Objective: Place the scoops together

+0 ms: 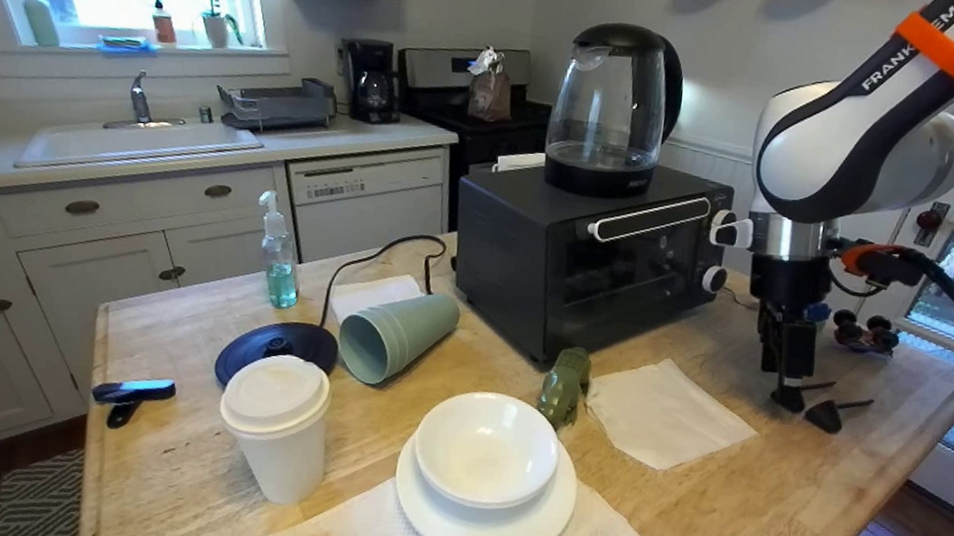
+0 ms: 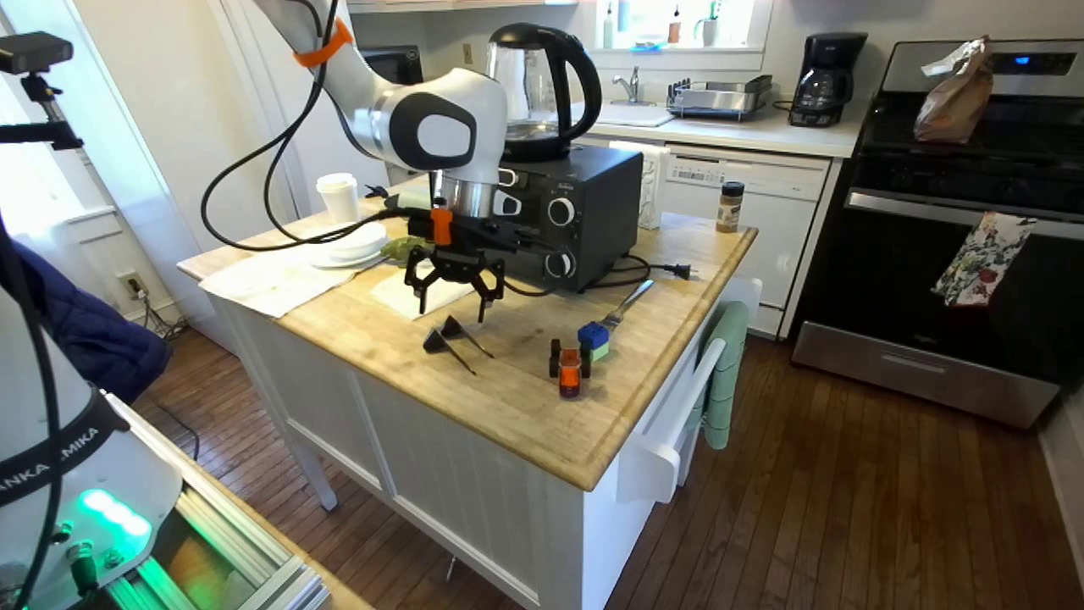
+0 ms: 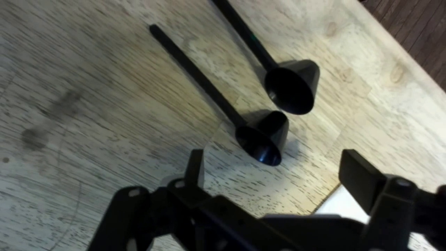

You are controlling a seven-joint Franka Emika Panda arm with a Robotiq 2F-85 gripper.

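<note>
Two black scoops with cone-shaped bowls and thin handles lie side by side on the wooden table, handles roughly parallel. The nearer scoop (image 3: 256,141) in the wrist view also shows in both exterior views (image 1: 789,398) (image 2: 452,327). The farther scoop (image 3: 291,91), closer to the table edge, shows there too (image 1: 825,416) (image 2: 435,341). Their bowls are close together; I cannot tell whether they touch. My gripper (image 3: 274,169) is open and empty, above the table beside the nearer scoop's bowl. It also shows pointing down in both exterior views (image 1: 784,377) (image 2: 452,307).
A black toaster oven (image 1: 587,263) with a glass kettle (image 1: 610,111) on it stands beside the arm. A white napkin (image 1: 666,414) lies near the scoops. A toy car (image 2: 570,368), a blue block (image 2: 594,332) and a fork (image 2: 628,303) lie nearby. The table edge (image 2: 406,391) is close.
</note>
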